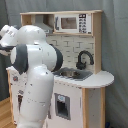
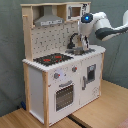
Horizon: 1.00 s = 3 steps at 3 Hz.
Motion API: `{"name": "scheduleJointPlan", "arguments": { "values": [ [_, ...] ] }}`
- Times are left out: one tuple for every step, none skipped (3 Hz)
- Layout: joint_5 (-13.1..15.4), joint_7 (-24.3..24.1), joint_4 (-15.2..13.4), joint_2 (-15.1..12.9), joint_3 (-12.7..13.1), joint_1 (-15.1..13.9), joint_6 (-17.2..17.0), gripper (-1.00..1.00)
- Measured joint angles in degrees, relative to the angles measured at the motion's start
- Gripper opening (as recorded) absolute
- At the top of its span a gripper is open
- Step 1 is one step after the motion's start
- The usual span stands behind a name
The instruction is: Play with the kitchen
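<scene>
The kitchen (image 2: 60, 75) is a tall white and light-wood toy unit seen in both exterior views. In the second exterior view it shows a black-red hob (image 2: 52, 58), a black faucet (image 2: 75, 40) over the sink, a windowed oven door (image 2: 64, 95) and a grey hood (image 2: 49, 21). My gripper (image 2: 80, 42) hangs over the sink beside the faucet, under the wrist with the blue light (image 2: 87, 19). In the first exterior view the microwave (image 1: 67, 22), faucet (image 1: 84, 59) and sink (image 1: 74, 75) show, while my own arm (image 1: 35, 65) hides the gripper and the hob side.
A grey curtain (image 1: 117, 50) backs the scene. The kitchen stands on a wooden surface (image 2: 107, 107). Its rounded counter end (image 1: 102, 79) juts out at the first exterior view's right. My arm comes in from the second exterior view's right edge.
</scene>
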<state>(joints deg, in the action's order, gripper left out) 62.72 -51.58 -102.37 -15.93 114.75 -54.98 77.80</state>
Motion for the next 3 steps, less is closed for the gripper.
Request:
{"name": "scheduleJointPlan", "arguments": {
  "values": [
    [-0.37,-0.58,0.79,-5.15,-3.09,-0.04,0.73,1.0],
    [-0.37,-0.52,1.08,-7.03,-6.61,0.13,5.03,1.0],
    [-0.42,-0.54,1.09,-7.56,-10.85,1.51,9.73,1.0]
  ]
}}
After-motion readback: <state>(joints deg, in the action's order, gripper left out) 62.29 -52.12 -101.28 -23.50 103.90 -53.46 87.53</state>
